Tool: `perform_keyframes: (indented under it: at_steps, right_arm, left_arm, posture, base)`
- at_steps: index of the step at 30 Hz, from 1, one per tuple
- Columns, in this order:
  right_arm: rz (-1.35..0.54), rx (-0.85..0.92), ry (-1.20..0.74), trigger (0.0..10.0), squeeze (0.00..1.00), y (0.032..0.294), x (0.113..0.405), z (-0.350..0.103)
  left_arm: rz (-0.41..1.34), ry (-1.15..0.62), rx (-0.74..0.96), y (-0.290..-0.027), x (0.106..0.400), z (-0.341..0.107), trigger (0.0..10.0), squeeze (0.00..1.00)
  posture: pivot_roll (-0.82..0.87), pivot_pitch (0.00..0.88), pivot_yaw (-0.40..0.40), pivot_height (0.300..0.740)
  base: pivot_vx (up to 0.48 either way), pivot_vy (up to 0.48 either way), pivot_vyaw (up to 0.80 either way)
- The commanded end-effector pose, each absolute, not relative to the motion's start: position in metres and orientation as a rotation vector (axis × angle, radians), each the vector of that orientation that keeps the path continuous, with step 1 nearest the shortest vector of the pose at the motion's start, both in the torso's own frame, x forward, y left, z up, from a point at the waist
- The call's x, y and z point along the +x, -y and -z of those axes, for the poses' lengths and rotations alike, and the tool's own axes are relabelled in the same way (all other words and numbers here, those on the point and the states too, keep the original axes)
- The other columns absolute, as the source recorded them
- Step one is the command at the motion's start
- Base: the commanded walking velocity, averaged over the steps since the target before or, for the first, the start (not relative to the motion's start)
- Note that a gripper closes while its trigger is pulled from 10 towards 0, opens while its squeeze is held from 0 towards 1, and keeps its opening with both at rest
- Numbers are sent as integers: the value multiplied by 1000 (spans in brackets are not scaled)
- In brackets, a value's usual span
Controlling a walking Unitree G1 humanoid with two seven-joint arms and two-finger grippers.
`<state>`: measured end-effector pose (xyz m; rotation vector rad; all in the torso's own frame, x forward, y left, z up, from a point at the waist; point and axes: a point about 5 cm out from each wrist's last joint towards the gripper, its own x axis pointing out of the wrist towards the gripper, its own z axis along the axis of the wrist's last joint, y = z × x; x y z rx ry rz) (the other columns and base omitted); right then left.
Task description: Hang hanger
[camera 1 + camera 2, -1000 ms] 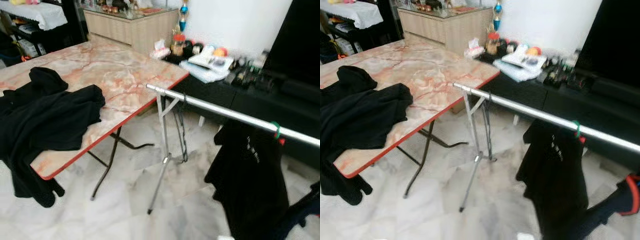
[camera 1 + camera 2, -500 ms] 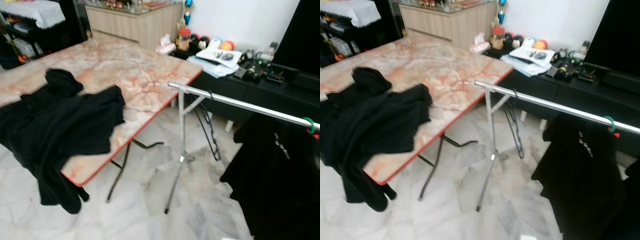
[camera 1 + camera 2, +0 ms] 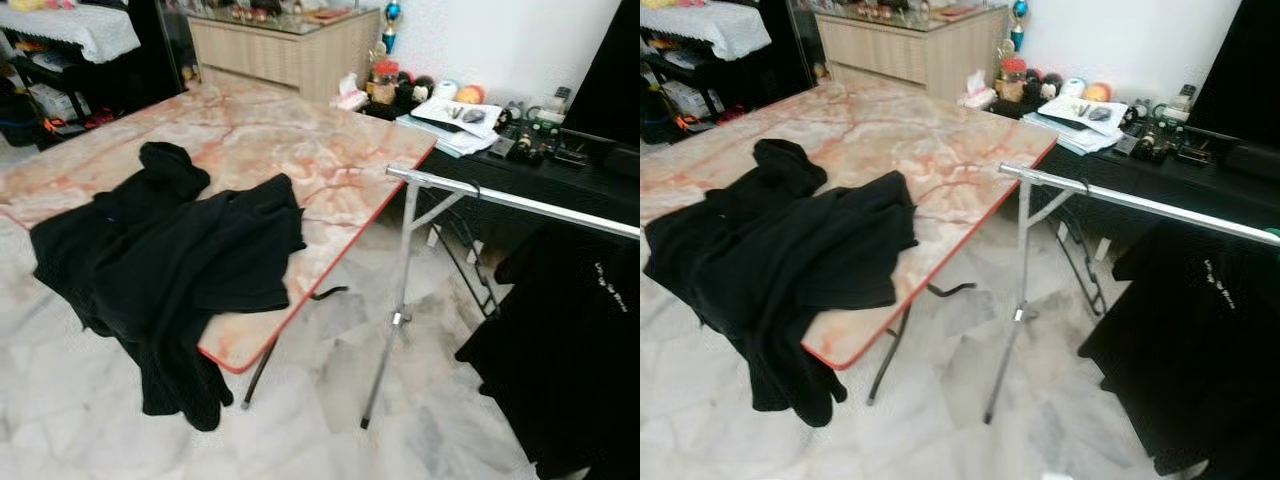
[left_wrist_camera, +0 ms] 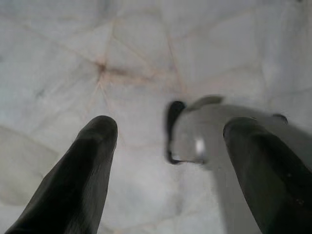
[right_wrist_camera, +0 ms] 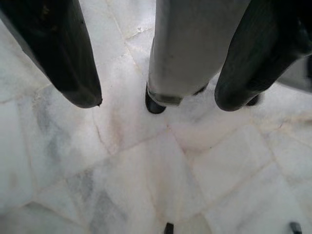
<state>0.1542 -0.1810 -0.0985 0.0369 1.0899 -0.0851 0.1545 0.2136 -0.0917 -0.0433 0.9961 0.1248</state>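
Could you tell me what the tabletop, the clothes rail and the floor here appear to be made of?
Tabletop: likely a marble-look laminate, pinkish veining with a thin red edge on slim folding metal legs.
Clothes rail: metal, probably chromed or polished steel tube, bright and reflective.
Floor: glossy white marble or marble-look tile with grey veins and visible joints.

Right gripper (image 5: 158,102) hangs over the white marble tile floor (image 5: 122,185), two black fingers (image 5: 63,58) spread apart, nothing between them. Grey robot leg with dark foot (image 5: 187,53) beneath.
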Motion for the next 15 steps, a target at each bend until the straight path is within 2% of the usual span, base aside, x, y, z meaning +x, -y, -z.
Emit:
perform_keyframes:
  at_steps: [1, 15]
  right_arm:
    - [63, 48, -1081, 10000, 0, 172, 158, 98]
    - [58, 43, -1081, 10000, 0, 172, 158, 98]
  left_arm:
    - [-142, -1020, -37, -220, 147, 93, 10000, 0]
    - [-144, -1017, -41, -219, 148, 93, 10000, 0]
  posture:
    - [23, 50, -10, 721]
    - [24, 50, -11, 721]
  base:
    - [0, 379, 0]
    - [0, 382, 0]
